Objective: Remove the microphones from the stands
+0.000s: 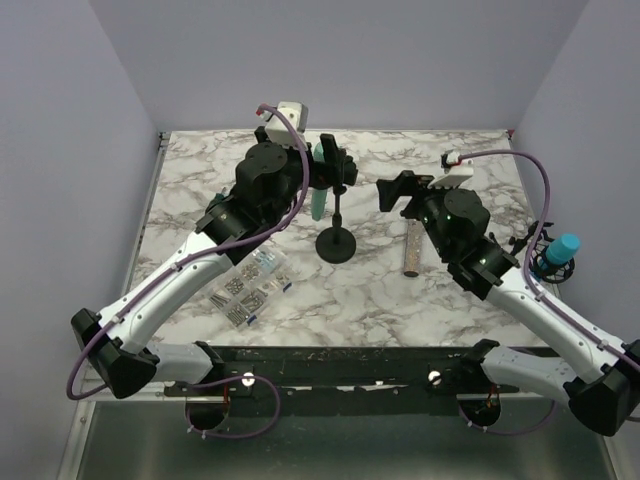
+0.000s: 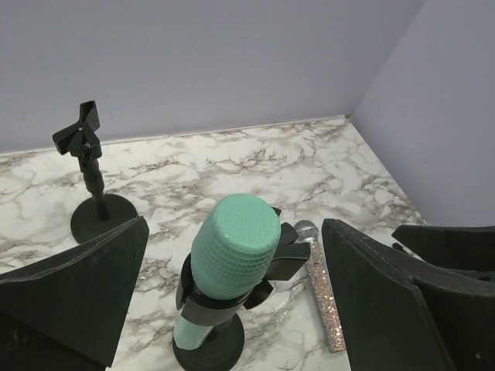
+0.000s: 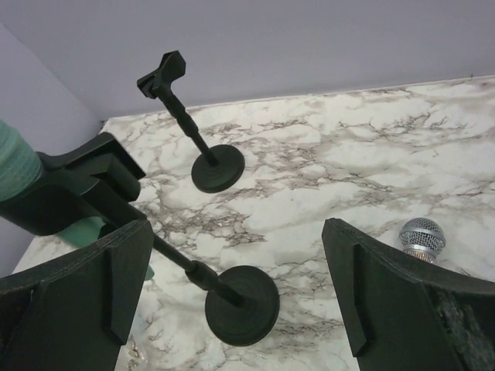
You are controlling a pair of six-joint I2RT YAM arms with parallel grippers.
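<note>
A teal microphone (image 2: 232,251) stands in the black clip of a round-based stand (image 2: 209,348); in the top view the microphone (image 1: 319,190) is beside the stand's base (image 1: 335,245). My left gripper (image 2: 232,297) is open, with a finger on each side of the microphone's head and a gap on both sides. It also shows in the top view (image 1: 335,168). My right gripper (image 1: 392,192) is open and empty to the right of the stand. In the right wrist view the stand's base (image 3: 241,305) shows between the fingers.
A glittery microphone (image 1: 410,250) lies on the marble right of the stand; it also shows in the left wrist view (image 2: 323,294). A second, empty stand (image 3: 215,166) stands further off. A divided box of small parts (image 1: 250,285) lies front left. A blue-headed microphone (image 1: 560,250) sits at the right edge.
</note>
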